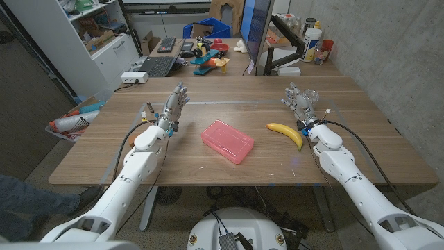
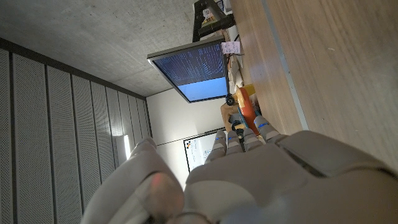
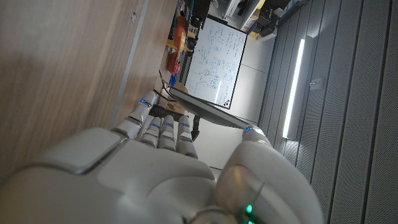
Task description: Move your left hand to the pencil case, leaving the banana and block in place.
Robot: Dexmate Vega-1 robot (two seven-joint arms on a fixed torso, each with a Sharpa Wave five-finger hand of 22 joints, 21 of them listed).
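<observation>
A pink pencil case (image 1: pixel 227 141) lies in the middle of the wooden table (image 1: pixel 208 170). To its right lies a yellow banana (image 1: pixel 286 133). My left hand (image 1: pixel 173 106) stands to the left of the case and a little farther back, apart from it, fingers spread and holding nothing. A small pale object (image 1: pixel 148 110), perhaps the block, sits just left of that hand. My right hand (image 1: pixel 300 103) stands behind the banana, fingers apart and empty. The left wrist view looks along my left hand's back (image 2: pixel 267 180), and the right wrist view does the same for my right hand (image 3: pixel 149 174).
A monitor on a stand (image 1: pixel 255 31) rises at the table's far edge. Behind it stand a keyboard (image 1: pixel 158 66), toys (image 1: pixel 210 59) and bottles (image 1: pixel 313 38). A red and white bundle (image 1: pixel 69 123) lies off the table's left edge.
</observation>
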